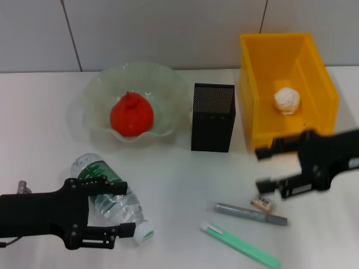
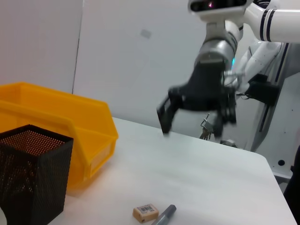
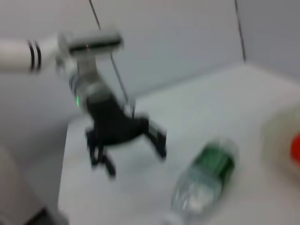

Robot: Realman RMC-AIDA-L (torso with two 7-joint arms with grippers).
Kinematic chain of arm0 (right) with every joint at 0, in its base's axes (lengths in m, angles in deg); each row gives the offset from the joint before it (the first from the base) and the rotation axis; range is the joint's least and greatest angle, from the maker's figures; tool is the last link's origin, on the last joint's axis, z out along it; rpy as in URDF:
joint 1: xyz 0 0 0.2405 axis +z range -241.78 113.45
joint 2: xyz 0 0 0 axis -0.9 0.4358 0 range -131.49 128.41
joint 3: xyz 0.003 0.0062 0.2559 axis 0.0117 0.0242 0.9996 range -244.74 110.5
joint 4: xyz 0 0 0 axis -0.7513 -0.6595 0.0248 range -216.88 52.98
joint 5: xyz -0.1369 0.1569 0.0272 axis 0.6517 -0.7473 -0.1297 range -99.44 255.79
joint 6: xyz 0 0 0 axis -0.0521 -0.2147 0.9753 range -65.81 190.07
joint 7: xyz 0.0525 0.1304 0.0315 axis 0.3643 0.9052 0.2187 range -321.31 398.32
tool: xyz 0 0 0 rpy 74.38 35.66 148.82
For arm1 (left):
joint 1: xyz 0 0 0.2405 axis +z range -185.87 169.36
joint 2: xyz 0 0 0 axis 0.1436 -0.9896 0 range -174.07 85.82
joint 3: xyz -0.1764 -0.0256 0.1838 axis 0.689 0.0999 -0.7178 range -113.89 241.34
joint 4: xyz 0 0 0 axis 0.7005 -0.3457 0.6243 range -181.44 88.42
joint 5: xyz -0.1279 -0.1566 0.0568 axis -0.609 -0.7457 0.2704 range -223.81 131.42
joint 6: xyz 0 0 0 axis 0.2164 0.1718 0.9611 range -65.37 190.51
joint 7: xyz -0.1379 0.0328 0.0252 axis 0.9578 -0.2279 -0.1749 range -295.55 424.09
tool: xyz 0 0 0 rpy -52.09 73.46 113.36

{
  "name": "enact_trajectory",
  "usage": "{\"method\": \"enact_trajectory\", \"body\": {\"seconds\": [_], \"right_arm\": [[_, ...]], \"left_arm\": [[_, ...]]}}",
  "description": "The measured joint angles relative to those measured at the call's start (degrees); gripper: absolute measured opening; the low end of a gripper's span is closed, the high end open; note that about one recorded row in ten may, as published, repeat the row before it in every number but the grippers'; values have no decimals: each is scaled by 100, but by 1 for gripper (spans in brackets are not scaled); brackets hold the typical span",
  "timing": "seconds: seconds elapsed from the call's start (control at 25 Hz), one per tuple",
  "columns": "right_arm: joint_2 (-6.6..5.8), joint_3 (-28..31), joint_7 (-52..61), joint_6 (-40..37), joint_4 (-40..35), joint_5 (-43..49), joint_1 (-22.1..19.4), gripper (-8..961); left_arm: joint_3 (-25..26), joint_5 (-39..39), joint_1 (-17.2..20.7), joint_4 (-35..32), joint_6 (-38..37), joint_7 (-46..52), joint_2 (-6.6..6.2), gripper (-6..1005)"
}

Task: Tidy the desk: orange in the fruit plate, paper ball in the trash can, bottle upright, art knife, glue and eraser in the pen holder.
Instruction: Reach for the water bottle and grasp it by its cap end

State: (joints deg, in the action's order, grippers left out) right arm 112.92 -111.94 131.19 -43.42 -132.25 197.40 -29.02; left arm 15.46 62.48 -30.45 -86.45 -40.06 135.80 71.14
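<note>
The orange (image 1: 130, 115) lies in the fruit plate (image 1: 168, 78). The paper ball (image 1: 286, 101) lies in the yellow trash can (image 1: 255, 106). The bottle (image 1: 109, 196) lies on its side at the front left, and it also shows in the right wrist view (image 3: 206, 178). My left gripper (image 1: 124, 208) is open, with its fingers spread over the bottle's cap end. My right gripper (image 1: 265, 167) is open and empty, just above the eraser (image 1: 262, 203). A grey glue stick (image 1: 249, 213) and the green art knife (image 1: 240, 245) lie in front of it. The black pen holder (image 1: 213, 117) stands in the middle.
The left wrist view shows the trash can (image 2: 89, 122), the pen holder (image 2: 33, 173), the eraser (image 2: 145, 212) and my right gripper (image 2: 194, 112) over bare white table. The right wrist view shows my left gripper (image 3: 126, 150) behind the bottle.
</note>
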Motion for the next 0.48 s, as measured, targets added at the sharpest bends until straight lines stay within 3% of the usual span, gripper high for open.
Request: {"method": "enact_trajectory", "body": {"seconds": [0.12,0.28,0.4,0.48], "right_arm": [[235,-6,-130,48,-92,768,42,783],[328,-8,-280,113,-142,989,11,783],[340,6,-432,136,-112,991,-20,783],[340,12,-480,137,-91,986,-17,783]], "left_arm": [[-3,1,-17,-3,-1,17,-9,841],[0,11,-103,-5,-5,49,-55,841],[0,11,-103,-5,-5,49,-55,841],[8,15,-205,-94,-91,134,-121,841]]}}
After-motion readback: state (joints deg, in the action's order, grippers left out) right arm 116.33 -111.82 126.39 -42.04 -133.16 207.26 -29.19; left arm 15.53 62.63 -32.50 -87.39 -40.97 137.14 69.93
